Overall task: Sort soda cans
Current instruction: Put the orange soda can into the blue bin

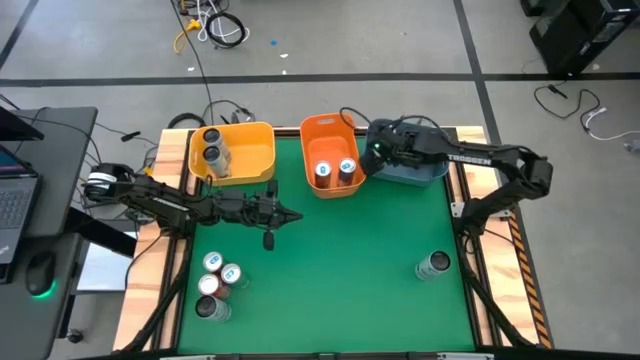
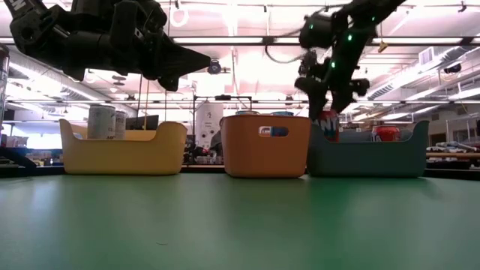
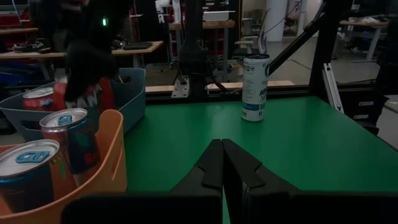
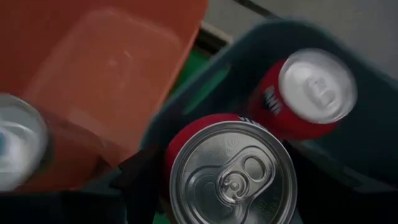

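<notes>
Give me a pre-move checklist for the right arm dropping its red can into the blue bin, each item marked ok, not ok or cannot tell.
1. Right gripper holds a red can: ok, fingers on either side of it.
2. Can over the blue bin, not the orange bin: ok.
3. Landing room beside the red can already inside: cannot tell.
4. Held can upright: ok, silver top faces the wrist camera.
5. Left gripper clear of the bins: ok, shut, over the green table.
6. Cans left to sort: not ok, a cluster and a single can remain.

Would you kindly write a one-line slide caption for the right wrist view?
Right gripper holding a red can over the blue bin, beside another red can.
</notes>
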Robot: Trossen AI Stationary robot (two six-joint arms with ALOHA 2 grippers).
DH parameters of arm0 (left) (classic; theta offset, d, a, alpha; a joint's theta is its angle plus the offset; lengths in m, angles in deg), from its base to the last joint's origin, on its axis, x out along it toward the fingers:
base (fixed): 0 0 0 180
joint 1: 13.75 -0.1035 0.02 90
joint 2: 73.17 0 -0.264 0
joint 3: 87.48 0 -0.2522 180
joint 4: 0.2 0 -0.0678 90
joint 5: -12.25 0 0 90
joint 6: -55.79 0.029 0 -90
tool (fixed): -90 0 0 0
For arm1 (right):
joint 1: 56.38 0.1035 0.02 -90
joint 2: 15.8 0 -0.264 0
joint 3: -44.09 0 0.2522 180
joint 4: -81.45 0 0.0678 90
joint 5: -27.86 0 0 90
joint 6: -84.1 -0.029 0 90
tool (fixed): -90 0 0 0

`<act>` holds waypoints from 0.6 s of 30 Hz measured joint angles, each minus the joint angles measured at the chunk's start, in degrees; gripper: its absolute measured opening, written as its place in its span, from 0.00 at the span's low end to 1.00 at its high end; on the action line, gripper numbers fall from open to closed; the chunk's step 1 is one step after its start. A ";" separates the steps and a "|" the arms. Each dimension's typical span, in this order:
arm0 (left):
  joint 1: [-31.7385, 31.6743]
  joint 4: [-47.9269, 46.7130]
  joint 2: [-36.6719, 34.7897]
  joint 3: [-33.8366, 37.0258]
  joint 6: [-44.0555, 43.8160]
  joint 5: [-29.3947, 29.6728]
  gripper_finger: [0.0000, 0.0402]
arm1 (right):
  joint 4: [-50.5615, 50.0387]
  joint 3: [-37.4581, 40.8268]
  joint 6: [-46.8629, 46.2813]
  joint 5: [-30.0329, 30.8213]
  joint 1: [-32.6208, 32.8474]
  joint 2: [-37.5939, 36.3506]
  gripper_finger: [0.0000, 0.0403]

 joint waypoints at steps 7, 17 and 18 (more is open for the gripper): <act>0.00 -0.09 0.00 -0.02 -0.04 0.00 0.00 | 3.58 1.15 0.14 -1.99 -0.88 5.58 0.71; 0.00 -0.30 0.00 -0.02 -0.09 0.00 0.00 | 4.09 1.17 1.05 -2.45 -0.77 5.39 0.78; 0.00 -0.30 0.00 -0.02 -0.09 0.00 0.00 | 3.72 1.15 1.20 -2.74 -0.73 5.03 0.79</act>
